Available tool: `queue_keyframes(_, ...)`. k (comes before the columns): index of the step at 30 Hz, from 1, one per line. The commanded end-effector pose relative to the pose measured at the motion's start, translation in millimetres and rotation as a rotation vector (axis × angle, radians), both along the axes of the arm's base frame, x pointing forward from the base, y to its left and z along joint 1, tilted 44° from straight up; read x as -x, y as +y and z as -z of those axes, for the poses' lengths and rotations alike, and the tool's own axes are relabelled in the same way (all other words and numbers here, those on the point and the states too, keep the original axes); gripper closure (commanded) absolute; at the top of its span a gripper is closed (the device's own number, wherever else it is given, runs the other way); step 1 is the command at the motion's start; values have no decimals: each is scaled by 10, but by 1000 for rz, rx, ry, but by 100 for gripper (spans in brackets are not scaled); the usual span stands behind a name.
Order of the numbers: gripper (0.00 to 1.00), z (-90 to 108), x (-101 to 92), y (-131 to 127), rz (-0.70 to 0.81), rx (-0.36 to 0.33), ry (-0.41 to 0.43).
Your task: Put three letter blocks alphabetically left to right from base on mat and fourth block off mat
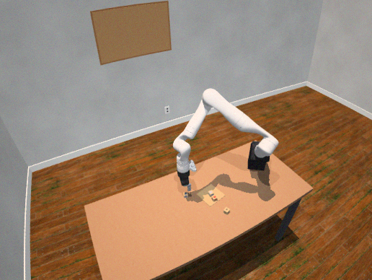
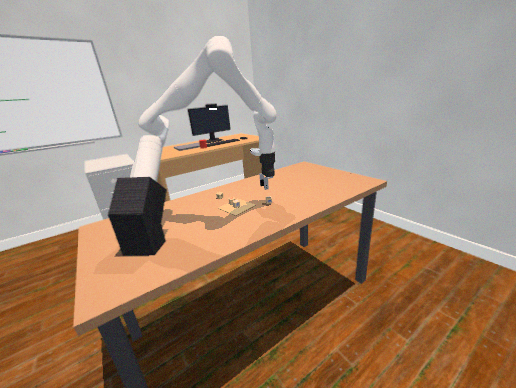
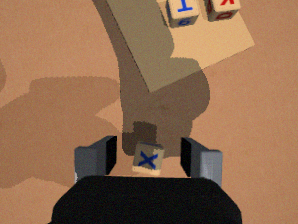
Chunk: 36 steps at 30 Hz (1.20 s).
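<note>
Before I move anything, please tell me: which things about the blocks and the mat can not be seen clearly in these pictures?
- Red-lettered block: top letter cut by the wrist view's upper edge.
- Mat: far part outside the wrist view.
- Fourth block: any letter too small in top and exterior views; outside the wrist view.
- X block: its underside is hidden in all views, facing the table.

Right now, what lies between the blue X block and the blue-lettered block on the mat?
Bare tabletop, then bare mat, partly shadowed, in the wrist view.
</note>
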<state>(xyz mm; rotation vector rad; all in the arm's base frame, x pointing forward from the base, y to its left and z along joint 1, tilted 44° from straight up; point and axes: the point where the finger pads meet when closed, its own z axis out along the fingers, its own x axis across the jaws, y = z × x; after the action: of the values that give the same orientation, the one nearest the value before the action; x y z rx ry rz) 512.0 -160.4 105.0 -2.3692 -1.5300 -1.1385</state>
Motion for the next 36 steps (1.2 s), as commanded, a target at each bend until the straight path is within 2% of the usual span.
queue_keyframes(1,0,-50,-91,-62,67,-42,38)
queue_keyframes(8,0,-88,-168,-121,130,-89,69)
queue_keyframes(36,0,-66,-198,-110,128,-88,67)
